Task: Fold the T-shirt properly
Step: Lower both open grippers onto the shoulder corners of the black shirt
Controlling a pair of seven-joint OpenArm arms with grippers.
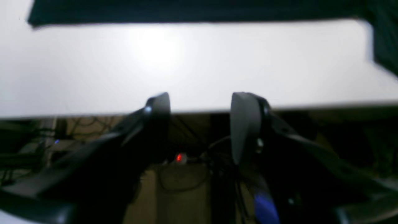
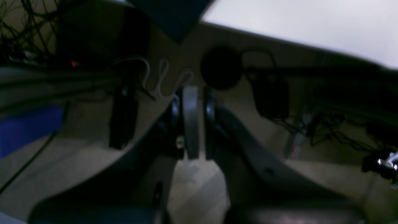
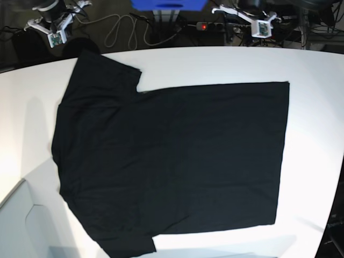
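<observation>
The black T-shirt [image 3: 172,156] lies spread flat on the white table [image 3: 314,64], plain side up. Its sleeves are at the left end and its hem is on the right. Both arms hang beyond the table's far edge, off the cloth. My left gripper [image 1: 200,107] is open with nothing between its fingers; it hovers at the table edge, and the T-shirt [image 1: 186,11] shows as a dark strip beyond it. My right gripper [image 2: 191,121] is shut and empty over the floor, with a corner of the T-shirt [image 2: 174,15] above it.
Behind the table are tangled cables [image 3: 121,29], a power strip with a red light [image 3: 203,26] and a blue box [image 3: 169,4]. The left arm [image 3: 252,19] and right arm [image 3: 51,29] sit at the far edge. A pale panel [image 3: 27,226] lies at the near left corner.
</observation>
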